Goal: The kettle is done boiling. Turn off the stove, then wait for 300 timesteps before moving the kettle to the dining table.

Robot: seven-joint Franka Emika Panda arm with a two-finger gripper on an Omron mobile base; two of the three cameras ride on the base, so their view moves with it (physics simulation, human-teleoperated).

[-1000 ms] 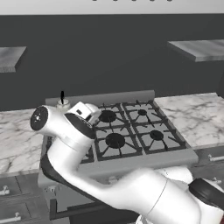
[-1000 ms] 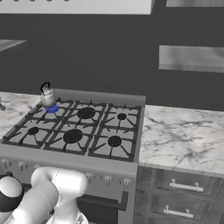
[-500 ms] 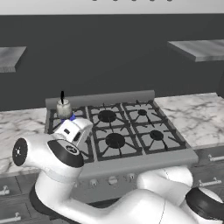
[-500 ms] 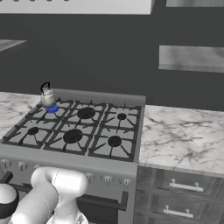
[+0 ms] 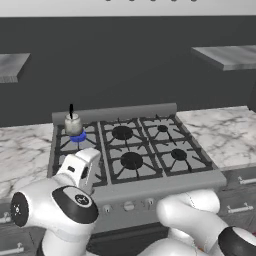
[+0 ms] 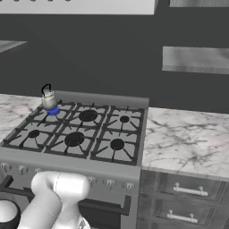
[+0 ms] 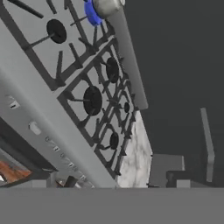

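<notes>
The small silver kettle [image 5: 73,124] with its thin black handle stands on the back-left burner of the stove [image 5: 131,161], over a blue flame [image 5: 78,136]. From the right the kettle [image 6: 48,100] shows at the range's far left corner, and it also sits at the top edge of the hand view [image 7: 106,6]. My gripper [image 5: 86,162] hovers low over the stove's front-left part, close to the knob row [image 5: 129,205], open and holding nothing. The dining table is out of view.
White marble counters [image 5: 220,137] [image 6: 185,141] flank the range, with drawers [image 6: 188,197] under the right one. Grey wall shelves [image 5: 227,55] hang above. A dark oven handle [image 6: 103,205] runs across the range front beside my bulky white arm [image 6: 56,201].
My arm has folded down and to the left. The hand has dropped from over the stove's left burners toward its front edge. The kettle and flame are unchanged.
</notes>
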